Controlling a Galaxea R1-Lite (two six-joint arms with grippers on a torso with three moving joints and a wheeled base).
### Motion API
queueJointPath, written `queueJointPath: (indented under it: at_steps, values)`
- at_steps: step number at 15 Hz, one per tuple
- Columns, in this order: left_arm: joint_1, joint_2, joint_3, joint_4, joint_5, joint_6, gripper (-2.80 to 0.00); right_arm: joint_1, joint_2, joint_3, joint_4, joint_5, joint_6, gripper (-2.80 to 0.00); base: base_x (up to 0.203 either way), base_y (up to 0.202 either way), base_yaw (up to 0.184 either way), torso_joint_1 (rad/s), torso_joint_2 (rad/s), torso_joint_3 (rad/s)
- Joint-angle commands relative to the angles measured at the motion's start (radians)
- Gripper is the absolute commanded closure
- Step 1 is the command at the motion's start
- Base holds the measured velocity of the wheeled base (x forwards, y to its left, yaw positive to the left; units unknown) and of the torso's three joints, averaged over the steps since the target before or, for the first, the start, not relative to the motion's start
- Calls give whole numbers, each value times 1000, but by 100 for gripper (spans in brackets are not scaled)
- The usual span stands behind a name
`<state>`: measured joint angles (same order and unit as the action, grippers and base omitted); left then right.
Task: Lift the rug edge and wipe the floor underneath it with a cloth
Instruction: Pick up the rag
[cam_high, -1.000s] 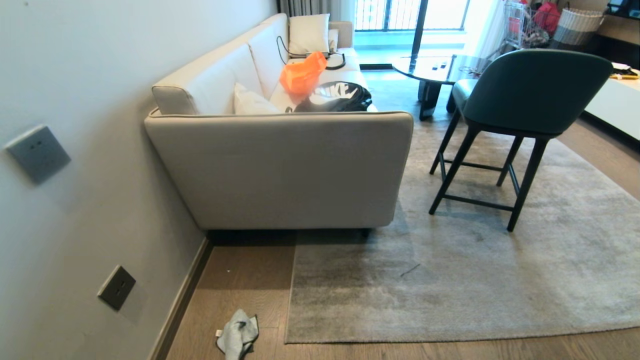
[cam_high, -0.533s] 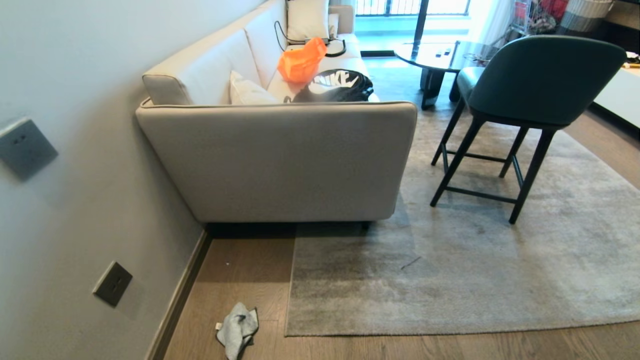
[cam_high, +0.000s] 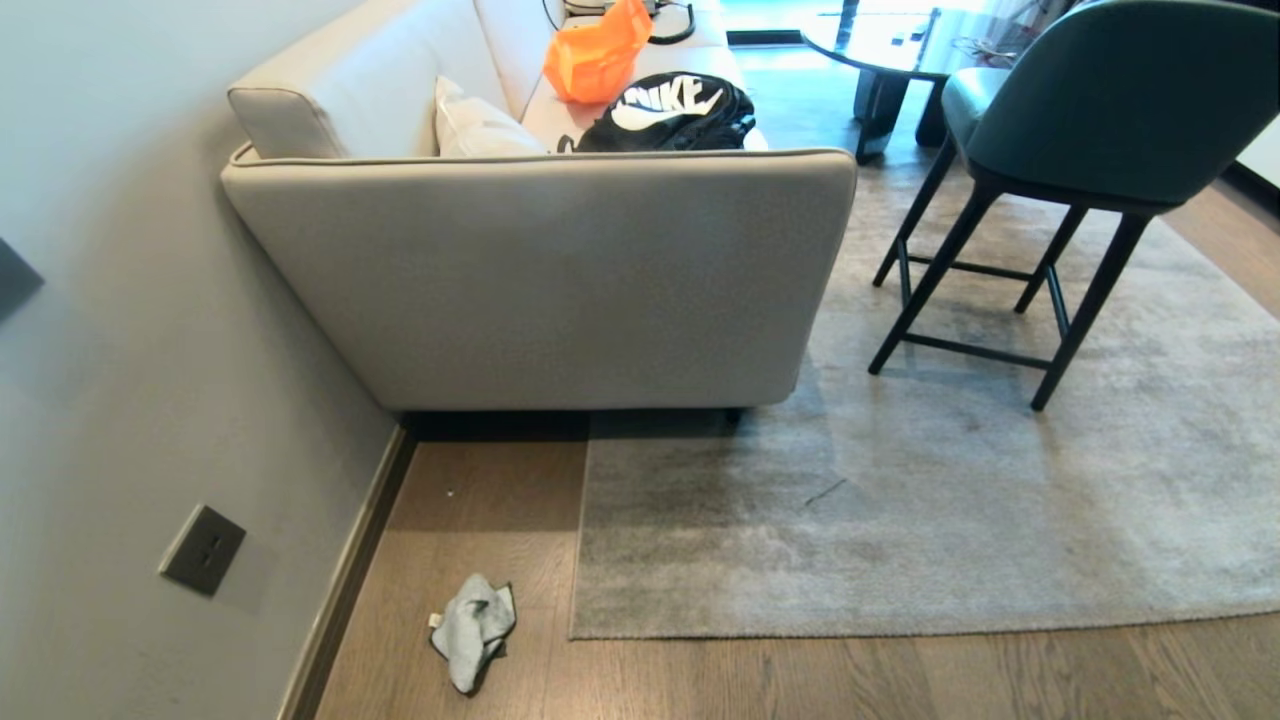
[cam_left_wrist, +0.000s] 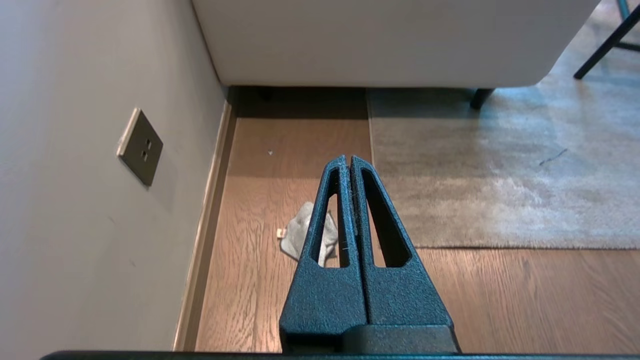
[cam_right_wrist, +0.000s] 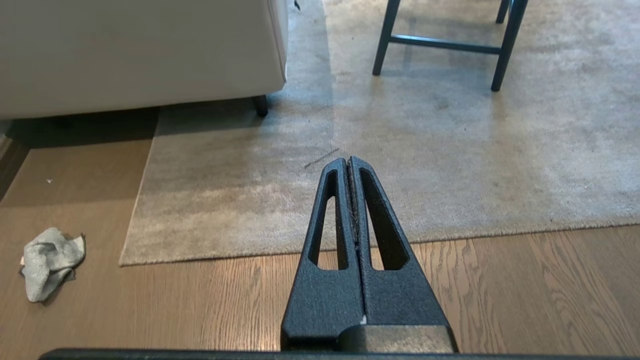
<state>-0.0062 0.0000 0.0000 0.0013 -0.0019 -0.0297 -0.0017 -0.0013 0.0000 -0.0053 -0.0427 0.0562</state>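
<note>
Left gripper (cam_left_wrist: 349, 161), right gripper (cam_right_wrist: 348, 162) clenched, empty, above floor (cam_high: 900, 680). Cloth (cam_high: 474, 628) crumpled lower left, just beside rug corner (cam_high: 580, 625). Risk: flat rug edge slips pinch; cloth bunches, smearing.

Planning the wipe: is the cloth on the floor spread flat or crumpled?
Crumpled. The cloth lies bunched in folds on the floor, between the wall and the rug corner.

Left pincer (cam_left_wrist: 349, 161) closed, fingers pressed together, empty, right pincer (cam_right_wrist: 348, 162) likewise closed, empty
</note>
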Motion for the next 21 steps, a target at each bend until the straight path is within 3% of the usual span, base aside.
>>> queueJointPath:
  at_steps: [1, 21]
  values:
    - [0, 0, 0, 0, 0, -1, 0, 0, 1, 0, -1, 0, 1, 0, 0, 0, 0, 2, 5, -205]
    - [0, 0, 0, -1, 0, -2, 0, 0, 1, 0, -1, 0, 1, 0, 0, 0, 0, 3, 2, -198]
